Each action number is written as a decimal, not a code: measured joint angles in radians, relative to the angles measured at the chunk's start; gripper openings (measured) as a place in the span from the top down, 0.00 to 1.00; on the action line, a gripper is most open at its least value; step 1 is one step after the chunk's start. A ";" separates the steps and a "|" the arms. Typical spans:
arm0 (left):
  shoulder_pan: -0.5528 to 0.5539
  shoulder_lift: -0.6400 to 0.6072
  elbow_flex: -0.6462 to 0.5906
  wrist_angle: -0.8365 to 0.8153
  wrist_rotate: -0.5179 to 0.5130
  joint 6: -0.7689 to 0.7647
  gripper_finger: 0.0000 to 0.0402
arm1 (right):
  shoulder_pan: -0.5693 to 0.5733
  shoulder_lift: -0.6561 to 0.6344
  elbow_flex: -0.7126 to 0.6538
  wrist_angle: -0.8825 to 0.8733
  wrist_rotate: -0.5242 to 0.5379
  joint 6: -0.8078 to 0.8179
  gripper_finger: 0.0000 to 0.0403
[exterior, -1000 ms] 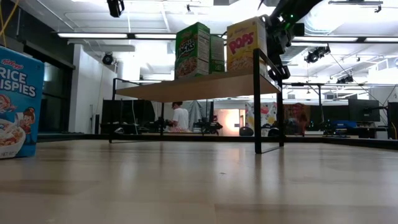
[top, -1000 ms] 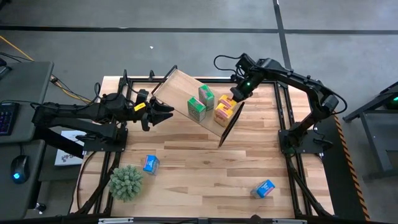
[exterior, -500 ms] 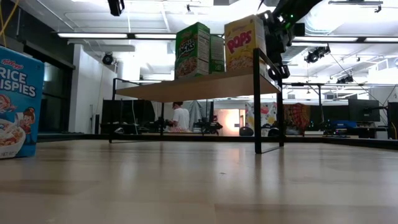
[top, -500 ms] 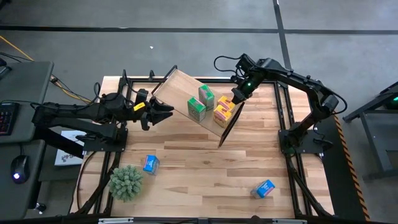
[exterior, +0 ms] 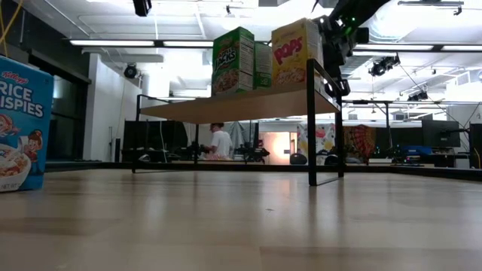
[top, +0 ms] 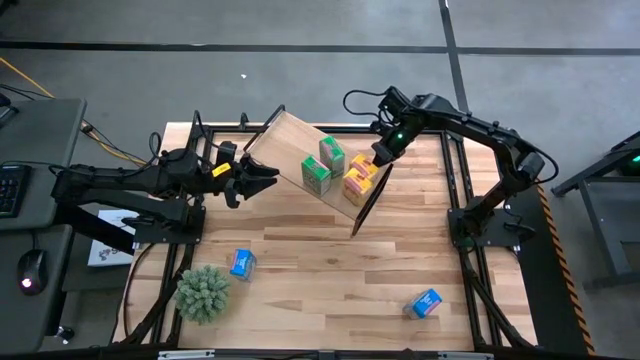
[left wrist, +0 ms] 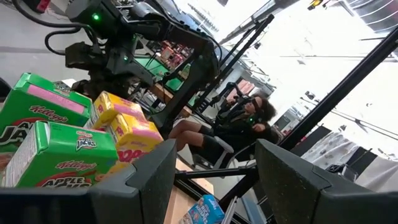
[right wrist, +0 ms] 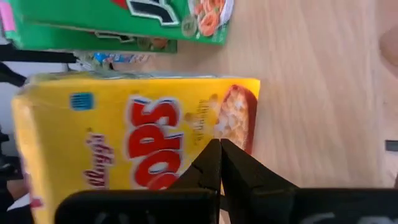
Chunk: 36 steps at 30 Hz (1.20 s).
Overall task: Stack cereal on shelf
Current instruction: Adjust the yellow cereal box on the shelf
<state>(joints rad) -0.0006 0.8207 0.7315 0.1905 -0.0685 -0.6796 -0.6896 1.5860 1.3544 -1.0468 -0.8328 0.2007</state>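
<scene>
The light-wood shelf (top: 292,143) stands slantwise at the table's far middle on black frame legs. Two green cereal boxes (top: 324,165) and two yellow ones (top: 360,176) stand on its plank. In the low view the green box (exterior: 233,60) and the yellow Pops box (exterior: 295,53) stand upright side by side. My right gripper (top: 378,158) is shut at the yellow boxes' far right side. My left gripper (top: 270,178) hangs open off the shelf's left end, touching nothing. Two blue boxes (top: 242,263) (top: 427,302) lie on the table. My right gripper (right wrist: 219,146) has its shut fingertips against the printed broad face (right wrist: 186,134) of the yellow Pops box, coming slantwise down from the table's far right. The tips hide the spot they meet. The box stands upright on the shelf plank (right wrist: 311,74).
A fuzzy green plant ball (top: 203,292) sits at the near left corner. A blue Rice Krispies box (exterior: 22,124) stands close to the low camera. Bare slat tabletop (top: 330,260) lies between the shelf and the near edge. A seated person shows in the room beyond (left wrist: 239,124).
The yellow Pops box has slid a little along the plank toward the green boxes, with my shut right gripper following it. My left arm has kept still.
</scene>
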 joint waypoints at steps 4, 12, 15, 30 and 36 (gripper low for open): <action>0.000 0.000 0.000 0.000 0.000 0.000 0.47 | 0.005 0.000 0.000 0.003 0.012 -0.014 1.00; 0.000 0.000 0.000 -0.001 0.000 0.001 0.47 | 0.000 0.000 0.000 0.027 0.007 0.008 1.00; 0.000 0.000 0.000 -0.001 0.000 0.001 0.47 | -0.004 0.000 0.000 0.027 0.007 0.008 1.00; 0.000 0.000 0.000 -0.002 0.000 0.002 0.47 | 0.022 0.001 0.000 0.044 -0.017 0.018 1.00; 0.000 0.000 0.000 -0.002 0.001 0.002 0.47 | 0.029 0.001 0.000 0.053 -0.021 0.025 1.00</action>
<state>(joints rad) -0.0006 0.8207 0.7315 0.1886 -0.0677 -0.6776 -0.6605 1.5867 1.3544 -0.9935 -0.8539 0.2260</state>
